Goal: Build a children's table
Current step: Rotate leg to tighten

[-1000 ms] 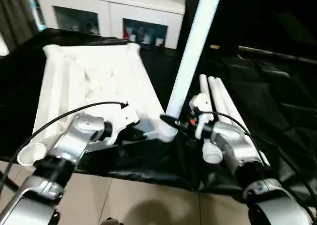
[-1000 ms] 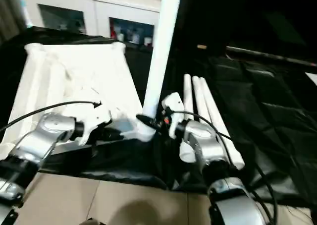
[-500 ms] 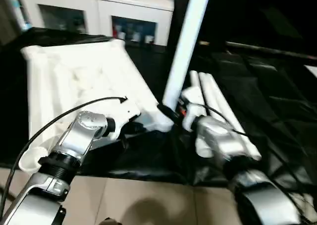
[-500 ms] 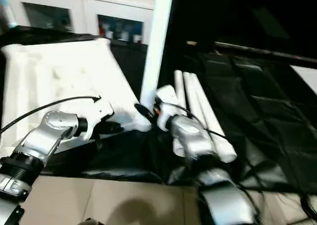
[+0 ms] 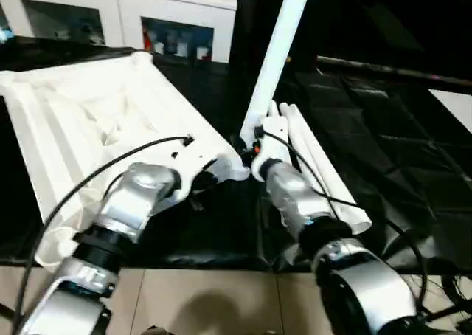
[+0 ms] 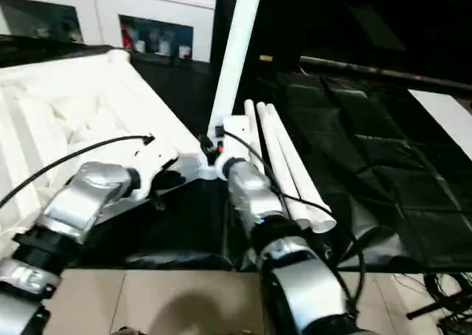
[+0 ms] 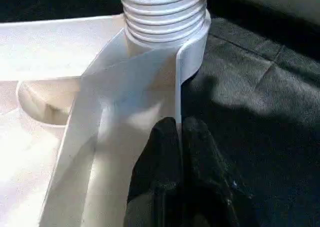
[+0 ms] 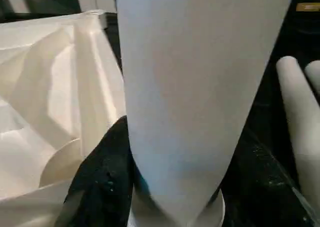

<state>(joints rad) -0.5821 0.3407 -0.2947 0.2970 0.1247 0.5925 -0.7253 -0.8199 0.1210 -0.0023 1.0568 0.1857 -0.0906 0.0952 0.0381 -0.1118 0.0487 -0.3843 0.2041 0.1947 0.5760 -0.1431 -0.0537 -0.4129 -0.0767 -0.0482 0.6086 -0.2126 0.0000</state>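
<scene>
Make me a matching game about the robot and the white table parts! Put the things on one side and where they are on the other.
Things:
1. upright leg
2. spare legs
3. tabletop
4. left gripper

Places or states:
A. lying side by side on the black cloth
B. fingers pinched on a rib of the tabletop's corner
C. standing in the corner socket, held by the right gripper
D. lying upside down, ribs facing up

Pairs: 1-C, 2-A, 3-D, 4-B
</scene>
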